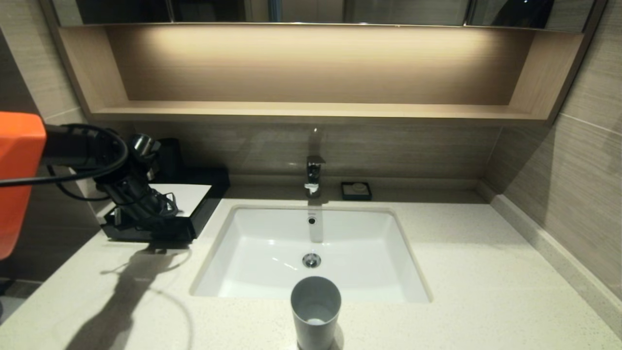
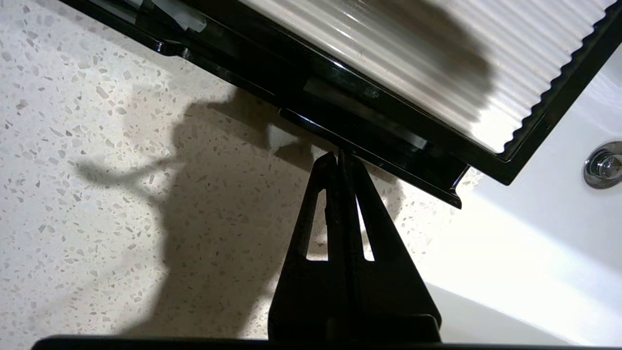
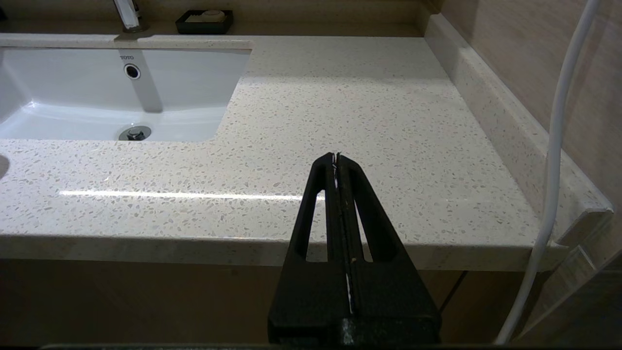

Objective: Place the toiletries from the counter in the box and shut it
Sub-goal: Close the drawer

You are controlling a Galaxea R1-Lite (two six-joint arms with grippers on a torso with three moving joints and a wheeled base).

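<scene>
Reading "TOTO" in small print, the sink (image 3: pixel 97 82) sits sunk in the counter (image 1: pixel 461 272), with the box (image 1: pixel 194 204) at its left rear corner. The left gripper (image 2: pixel 340 158), fingers pressed together, touches the box's front edge. The right gripper (image 3: pixel 336 158), also closed, hangs off the counter's front edge.
</scene>
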